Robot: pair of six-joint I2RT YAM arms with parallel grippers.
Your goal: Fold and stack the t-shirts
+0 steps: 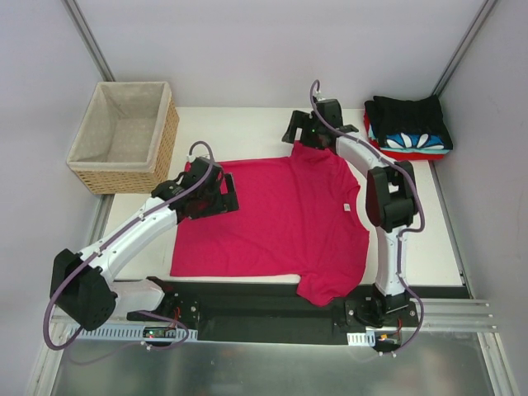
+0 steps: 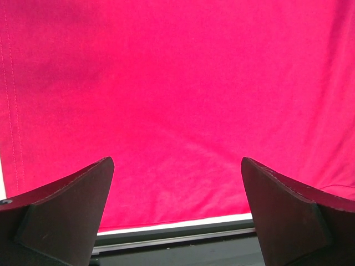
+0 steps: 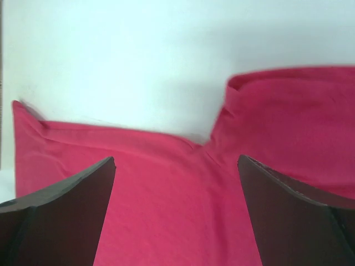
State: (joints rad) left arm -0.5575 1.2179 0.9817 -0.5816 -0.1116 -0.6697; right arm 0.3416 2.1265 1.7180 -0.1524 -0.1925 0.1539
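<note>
A crimson-pink t-shirt (image 1: 272, 219) lies spread flat on the white table (image 1: 247, 128), one sleeve (image 1: 330, 285) reaching over the near edge. My left gripper (image 1: 221, 196) hovers open over the shirt's left part; in the left wrist view its gripper (image 2: 176, 162) frames bare cloth (image 2: 177, 83) with nothing between the fingers. My right gripper (image 1: 307, 136) is open above the shirt's far edge; the right wrist view has that gripper (image 3: 176, 159) over the shirt (image 3: 166, 210) near a sleeve (image 3: 288, 111). Folded t-shirts (image 1: 408, 128), black on top, then blue-white patterned and red, are stacked at the back right.
A woven wicker basket (image 1: 124, 136) with beige lining stands at the back left corner, partly off the table. A dark rail (image 1: 264, 309) with both arm bases runs along the near edge. Grey walls close in the sides and the back.
</note>
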